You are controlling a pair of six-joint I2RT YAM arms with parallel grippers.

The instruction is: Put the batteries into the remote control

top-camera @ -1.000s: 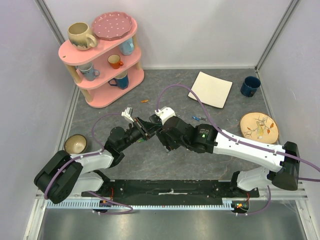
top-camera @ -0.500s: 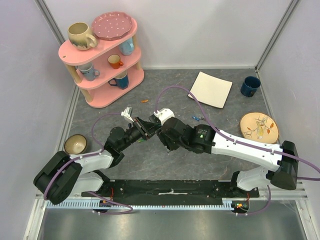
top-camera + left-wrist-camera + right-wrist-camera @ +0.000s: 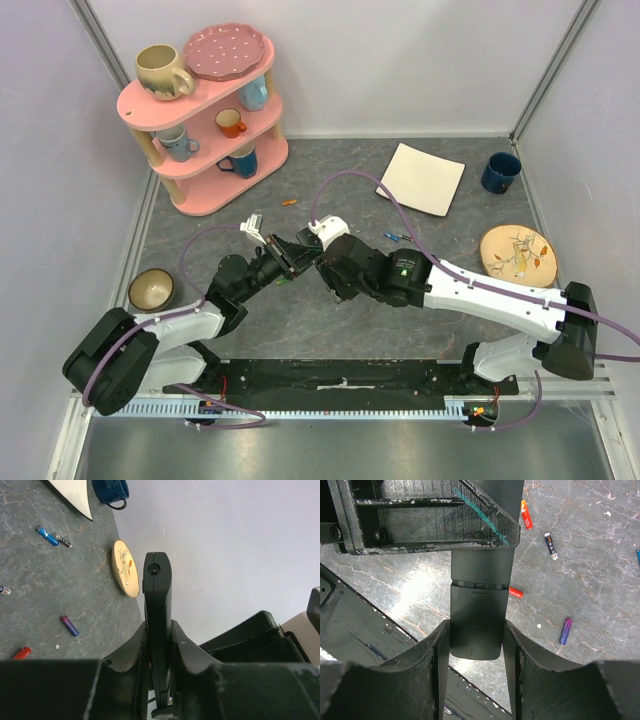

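Observation:
My left gripper (image 3: 159, 630) is shut on the remote control (image 3: 157, 605), a slim black bar held edge-up above the table. In the right wrist view the remote (image 3: 476, 625) shows its flat back with a seam across it. My right gripper (image 3: 476, 628) has closed in on the bar's free end, one finger against each side edge. From above, both grippers (image 3: 283, 258) (image 3: 322, 262) meet mid-table. Batteries lie loose on the grey mat below: a red one (image 3: 515, 592), an orange one (image 3: 526, 507), a dark one (image 3: 550, 545), a purple one (image 3: 565, 631) and a blue one (image 3: 46, 535).
A pink shelf (image 3: 200, 120) with mugs stands at the back left, with a bowl (image 3: 151, 288) at the left edge. A white square plate (image 3: 421, 178), a blue mug (image 3: 500, 171) and a round patterned plate (image 3: 518, 254) sit on the right. An orange battery (image 3: 289, 202) lies near the shelf.
The right gripper's fingers have narrowed onto the remote's end. The right arm barely moved. The left gripper has kept its hold.

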